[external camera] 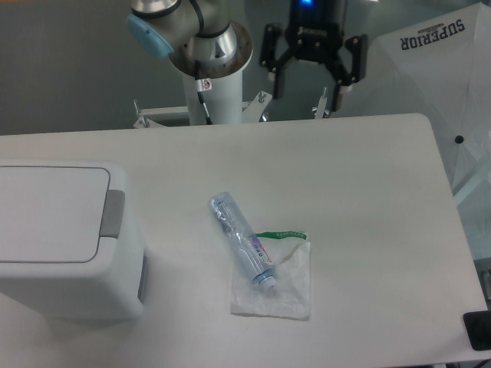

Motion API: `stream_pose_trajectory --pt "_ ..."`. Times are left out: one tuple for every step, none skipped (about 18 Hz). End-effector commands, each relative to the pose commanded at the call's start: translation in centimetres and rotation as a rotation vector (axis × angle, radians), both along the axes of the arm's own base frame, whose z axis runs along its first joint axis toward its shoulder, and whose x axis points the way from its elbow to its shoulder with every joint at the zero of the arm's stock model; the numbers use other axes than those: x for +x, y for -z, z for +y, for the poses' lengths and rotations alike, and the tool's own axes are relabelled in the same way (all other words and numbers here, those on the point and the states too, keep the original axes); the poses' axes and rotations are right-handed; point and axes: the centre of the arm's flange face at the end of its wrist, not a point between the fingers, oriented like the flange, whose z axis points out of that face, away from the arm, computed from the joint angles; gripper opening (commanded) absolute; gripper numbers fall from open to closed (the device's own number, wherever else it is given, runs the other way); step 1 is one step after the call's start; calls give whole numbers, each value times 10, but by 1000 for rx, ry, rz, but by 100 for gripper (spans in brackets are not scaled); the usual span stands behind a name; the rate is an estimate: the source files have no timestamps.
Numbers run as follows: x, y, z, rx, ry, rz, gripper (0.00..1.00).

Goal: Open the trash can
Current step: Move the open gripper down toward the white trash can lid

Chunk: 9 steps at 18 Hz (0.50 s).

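Camera view: gripper (310, 86), jaws apart, hangs beyond the table's (368, 192) far edge; overshooting the trash can's (65, 238) grey tab (112, 213) would probably jam the lid.

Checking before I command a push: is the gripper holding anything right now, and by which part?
Nothing is held. The gripper hangs open above the table's far edge, fingers apart with only air between them.

The tool (308, 86) hangs high beyond the table's far edge, pointing down, its two black fingers (276, 77) spread wide apart with nothing between them, beside the arm's base column (213, 84).
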Motion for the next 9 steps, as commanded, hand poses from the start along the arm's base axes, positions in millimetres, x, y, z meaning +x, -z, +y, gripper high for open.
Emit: stream_pose_trajectory --pt "4 2 9 11 -28 -36 100" --pt "10 3 16 24 -62 -73 100" --pt "12 7 24 32 -91 -108 100" --pt "16 10 32 41 -102 -125 100" --pt "20 13 43 46 -101 -141 100" --pt "25 17 56 51 -102 -162 100" --pt "28 18 66 60 -113 -181 100" --pt "31 20 75 72 -130 -199 100" --pt "35 23 83 83 -147 -223 100"
